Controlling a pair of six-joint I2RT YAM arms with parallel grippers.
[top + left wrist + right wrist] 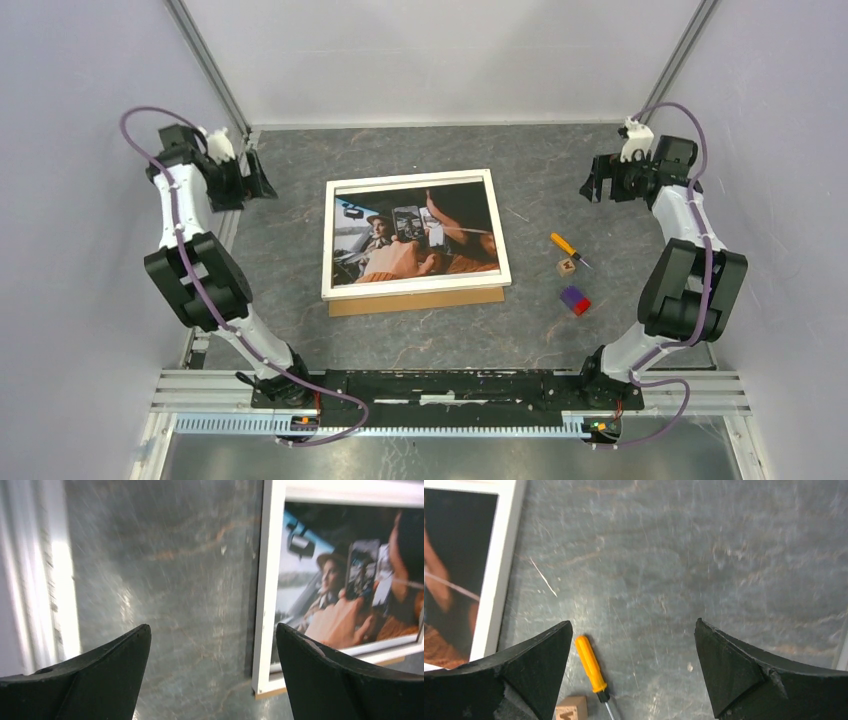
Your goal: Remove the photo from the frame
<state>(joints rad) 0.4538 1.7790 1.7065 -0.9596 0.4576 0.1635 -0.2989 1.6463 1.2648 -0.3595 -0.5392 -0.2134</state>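
The frame (415, 288) lies flat and face up in the middle of the table, its white border around the photo (415, 235) of people in a car. A brown backing panel (415, 301) sticks out from under its near edge. My left gripper (255, 175) hangs open at the far left, apart from the frame. In the left wrist view the gripper (212, 627) is empty over bare table, with the frame's left border (264, 580) and the photo (345, 590) to its right. My right gripper (592, 185) hangs open at the far right. The right wrist view shows it (634, 622) empty, the frame's border (499, 570) far left.
An orange-handled screwdriver (565, 245) lies right of the frame, and appears below the right gripper (591, 667). A small wooden block (567, 267) and a purple and red block (575, 300) sit near it. Grey walls close in the table on three sides.
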